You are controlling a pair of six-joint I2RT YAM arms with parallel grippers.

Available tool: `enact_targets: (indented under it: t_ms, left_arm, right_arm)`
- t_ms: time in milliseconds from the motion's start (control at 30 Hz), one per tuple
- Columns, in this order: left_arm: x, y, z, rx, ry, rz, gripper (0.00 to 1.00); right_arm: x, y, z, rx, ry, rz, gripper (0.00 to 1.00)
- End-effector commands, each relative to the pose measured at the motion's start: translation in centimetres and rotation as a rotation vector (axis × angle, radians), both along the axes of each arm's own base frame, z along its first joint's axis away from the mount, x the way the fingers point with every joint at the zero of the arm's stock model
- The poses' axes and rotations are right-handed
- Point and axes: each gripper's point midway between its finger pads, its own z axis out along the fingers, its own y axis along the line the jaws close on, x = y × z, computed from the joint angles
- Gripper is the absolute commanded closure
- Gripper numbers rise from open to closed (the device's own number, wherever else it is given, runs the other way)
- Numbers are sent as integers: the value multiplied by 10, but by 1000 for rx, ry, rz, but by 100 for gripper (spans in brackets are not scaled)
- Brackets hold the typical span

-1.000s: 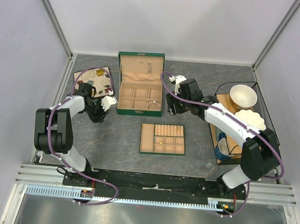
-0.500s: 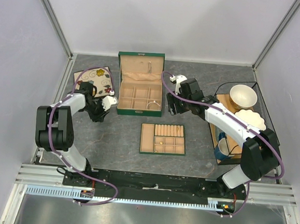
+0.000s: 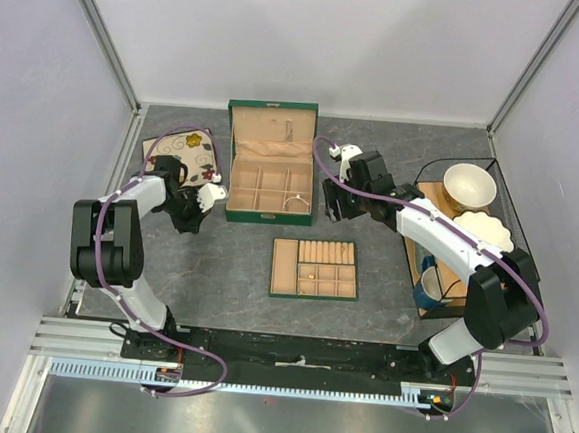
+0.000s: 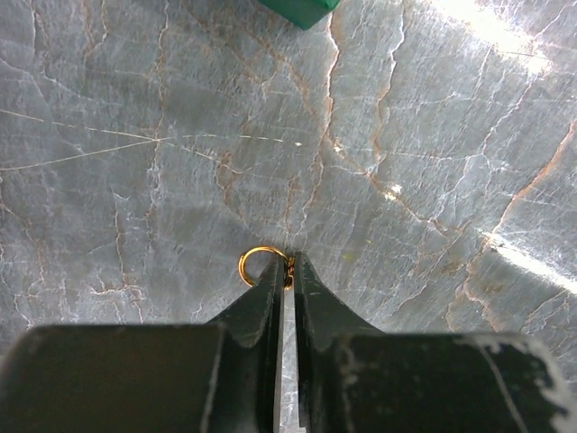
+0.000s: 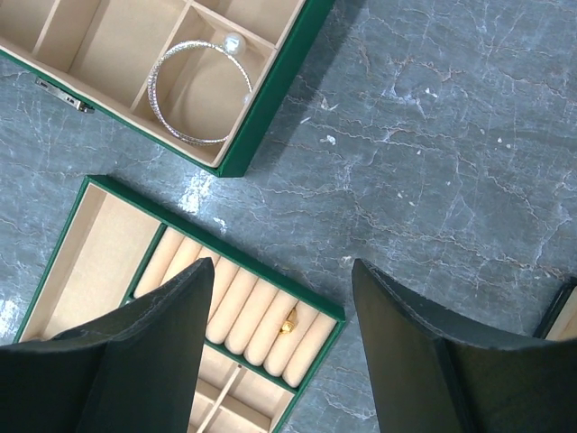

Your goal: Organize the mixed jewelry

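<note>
A small gold ring (image 4: 261,263) is pinched at its right edge between my left gripper's (image 4: 290,269) nearly closed fingertips, over the grey stone table left of the green jewelry box (image 3: 269,175). In the top view the left gripper (image 3: 189,217) is low by the box's left side. The silvery bangle (image 5: 194,90) lies in the box's near-right compartment and also shows in the top view (image 3: 296,203). My right gripper (image 5: 283,266) is open and empty above the table just right of the box, behind the tan divided tray (image 3: 313,269). A gold piece (image 5: 289,322) sits in the tray's ring rolls.
A patterned mat (image 3: 181,154) lies at the far left behind the left gripper. On the right a wooden board (image 3: 433,203) carries a bowl (image 3: 467,185), a scalloped white plate (image 3: 484,230) and a blue mug (image 3: 430,283). A tiny gold piece (image 3: 310,274) sits in a tray compartment.
My left arm has shifted slightly, with the gripper staying low beside the box. The right arm has barely moved.
</note>
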Motion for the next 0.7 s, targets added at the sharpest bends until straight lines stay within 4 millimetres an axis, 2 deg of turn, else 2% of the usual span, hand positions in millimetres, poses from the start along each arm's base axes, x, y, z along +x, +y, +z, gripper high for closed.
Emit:
enact_targets:
  t_ms: [0, 67, 100, 167, 367, 433, 467, 500, 533, 567, 667]
  left_arm:
    - [-9, -6, 2, -32, 30, 5, 98]
    - [-13, -14, 15, -77, 40, 11, 98]
    - [-8, -24, 31, -136, 16, 15, 99]
    - [-10, -44, 53, -252, 21, 7, 98]
    - [-37, -96, 134, -574, 81, -62, 98]
    - [-47, -107, 155, -637, 109, -88, 98]
    - [-51, -118, 168, -698, 117, -113, 99]
    - [-50, -124, 182, -723, 95, -146, 98]
    - [-61, -130, 191, -754, 140, -150, 98]
    - [-65, -145, 207, -796, 140, -197, 99]
    - [-80, -167, 232, -859, 180, -261, 98]
  right_arm:
    - [5, 2, 15, 36, -37, -4, 29]
    - [4, 4, 18, 46, -38, 2, 30]
    - [3, 5, 18, 50, -37, 10, 30]
    - [3, 8, 24, 65, -42, 24, 29]
    - [-8, 36, 50, 169, -49, 210, 26]
    - [-14, 47, 65, 209, -60, 298, 26]
    - [-14, 49, 71, 209, -87, 334, 26]
    - [-15, 53, 82, 223, -112, 365, 25]
    - [-21, 59, 94, 255, -128, 421, 25]
    - [-23, 60, 101, 260, -151, 449, 24]
    - [-35, 66, 131, 287, -239, 581, 22]
